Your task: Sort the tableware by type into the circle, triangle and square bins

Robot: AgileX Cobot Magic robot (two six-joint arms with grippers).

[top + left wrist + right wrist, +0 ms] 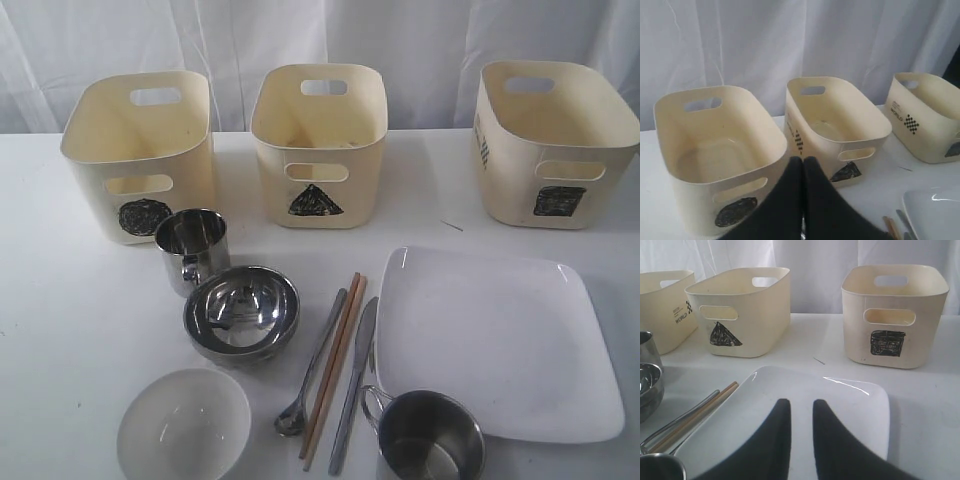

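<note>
Three cream bins stand in a row at the back: circle (pixel 140 150), triangle (pixel 318 150), square (pixel 555 140). In front lie a steel mug (pixel 192 248), a steel bowl (pixel 241 312), a white bowl (pixel 184 425), a spoon (pixel 310 365), chopsticks (pixel 335 365), a knife (pixel 355 380), a square white plate (pixel 495 340) and a second mug (pixel 425 435). Neither arm shows in the exterior view. My left gripper (pixel 803 160) is shut and empty, facing the circle bin (pixel 715 150) and the triangle bin (pixel 835 115). My right gripper (pixel 801 402) hovers part open in front of the plate (pixel 790 385), holding nothing.
A white curtain hangs behind the bins. All three bins look empty inside. A small dark sliver lies on the table (pixel 452 225) between the triangle and square bins. The second mug touches the plate's front left corner.
</note>
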